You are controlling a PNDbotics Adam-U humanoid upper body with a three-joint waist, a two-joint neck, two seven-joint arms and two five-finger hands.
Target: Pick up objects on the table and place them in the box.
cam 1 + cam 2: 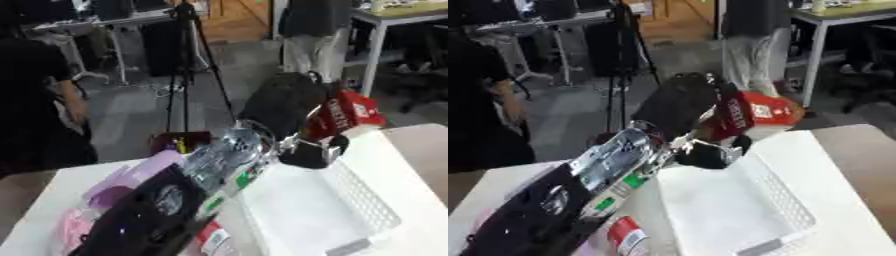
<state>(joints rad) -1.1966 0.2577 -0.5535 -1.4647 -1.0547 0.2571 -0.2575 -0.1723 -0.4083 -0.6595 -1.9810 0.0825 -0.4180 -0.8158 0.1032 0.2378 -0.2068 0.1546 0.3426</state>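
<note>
1. My left arm [175,195] reaches from the lower left up across the desk [52,190] to the far end of the white box [350,200].
2. My left hand [293,107] is raised above the box's far rim, its fingers [710,152] curled around a red packet [350,112] with white lettering.
3. The packet hangs in the air, clear of the box floor, over the far edge of the box.
4. The box is a white slotted basket on the right side of the desk.
5. Near my arm lie a purple thing [131,177], a pink thing [74,227] and a red-and-white can [627,235], beside the box's left wall.
</note>
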